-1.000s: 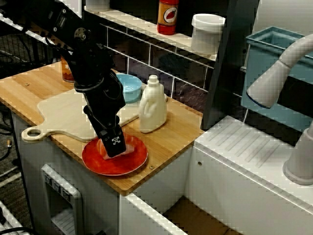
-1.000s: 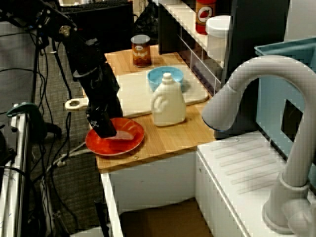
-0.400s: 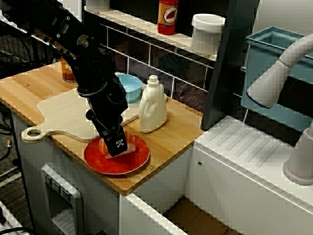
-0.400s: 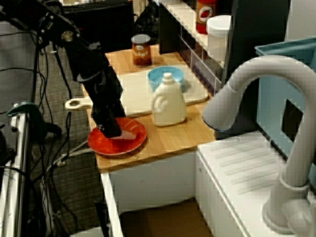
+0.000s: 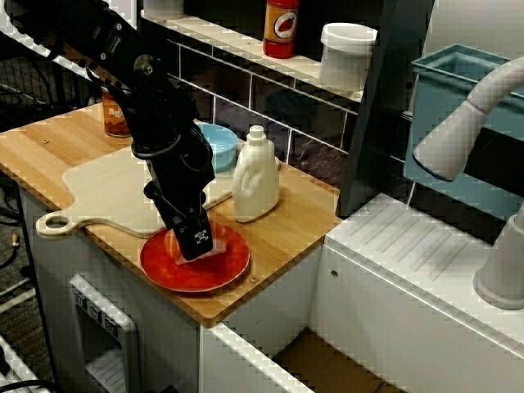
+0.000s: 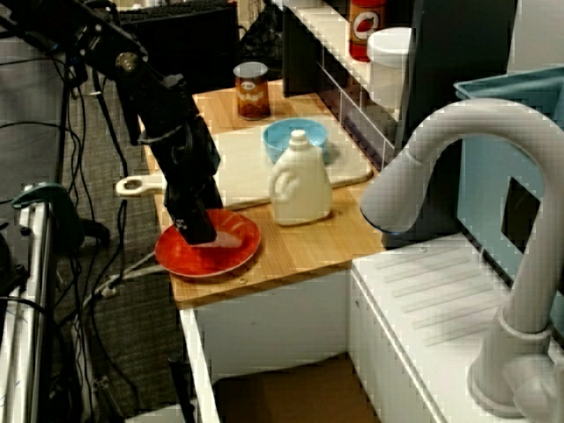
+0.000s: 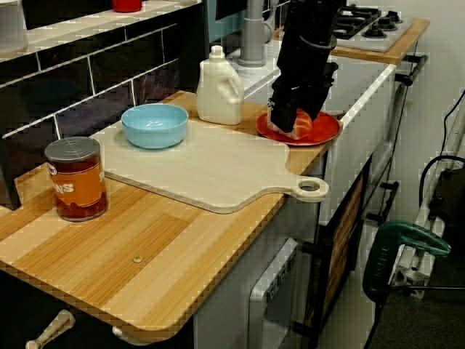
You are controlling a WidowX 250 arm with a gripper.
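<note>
Clearly, the hand (image 5: 196, 248) stood tipped down onto the red plate (image 5: 173, 280) near the front edge of the table (image 5: 299, 214). Its fingers were close together about a pale orange piece of food (image 7: 304, 124) lying on the plate, though no view showed whether they actually pinched it. Doing this well seemed to call for a grip centred on the piece and light enough not to crush something that looked soft. Any motion was best kept straight up, since the plate looked free to slide. The white bottle (image 5: 255, 177) just beside and the cutting board (image 5: 110, 190) nearby left little sideways room.
</note>
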